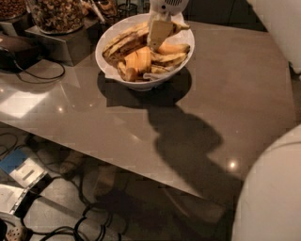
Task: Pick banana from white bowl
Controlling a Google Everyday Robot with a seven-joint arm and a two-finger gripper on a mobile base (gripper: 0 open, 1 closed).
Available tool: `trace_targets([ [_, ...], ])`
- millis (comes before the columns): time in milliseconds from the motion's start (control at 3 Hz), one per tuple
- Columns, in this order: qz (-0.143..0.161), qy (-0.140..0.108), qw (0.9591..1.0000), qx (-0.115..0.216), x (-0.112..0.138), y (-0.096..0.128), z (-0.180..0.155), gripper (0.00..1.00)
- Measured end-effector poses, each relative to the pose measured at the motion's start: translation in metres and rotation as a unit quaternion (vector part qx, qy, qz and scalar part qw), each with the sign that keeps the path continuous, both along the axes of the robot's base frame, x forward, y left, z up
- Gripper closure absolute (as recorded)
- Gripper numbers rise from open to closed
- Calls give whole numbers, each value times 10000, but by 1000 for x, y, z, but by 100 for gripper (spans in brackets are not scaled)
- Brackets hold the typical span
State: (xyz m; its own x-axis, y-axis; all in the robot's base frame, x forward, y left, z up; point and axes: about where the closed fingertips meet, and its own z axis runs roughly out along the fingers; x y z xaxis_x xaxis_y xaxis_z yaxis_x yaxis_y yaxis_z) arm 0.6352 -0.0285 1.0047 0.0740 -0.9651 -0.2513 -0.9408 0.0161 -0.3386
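Note:
The white bowl (109,62) stands at the far middle of the brown table. It holds several brown-spotted bananas (123,43) and some orange pieces (138,60) on white paper. My gripper (160,32) hangs from the top edge of the camera view, over the back right part of the bowl, with its tip right at the bananas. A short yellow banana end (181,27) shows just to its right. I cannot tell whether it holds anything.
Glass jars of nuts (56,14) stand on a grey box (66,47) left of the bowl. A black cable (40,75) lies on the table's left. My white arm body (275,188) fills the lower right. Cables and boxes (21,176) lie on the floor.

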Motion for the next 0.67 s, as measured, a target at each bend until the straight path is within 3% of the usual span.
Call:
trace_targets([
  [333,1,-57,10000,18,-3,0,6,100],
  [667,142,-57,9999,24,-21,-2,10,100],
])
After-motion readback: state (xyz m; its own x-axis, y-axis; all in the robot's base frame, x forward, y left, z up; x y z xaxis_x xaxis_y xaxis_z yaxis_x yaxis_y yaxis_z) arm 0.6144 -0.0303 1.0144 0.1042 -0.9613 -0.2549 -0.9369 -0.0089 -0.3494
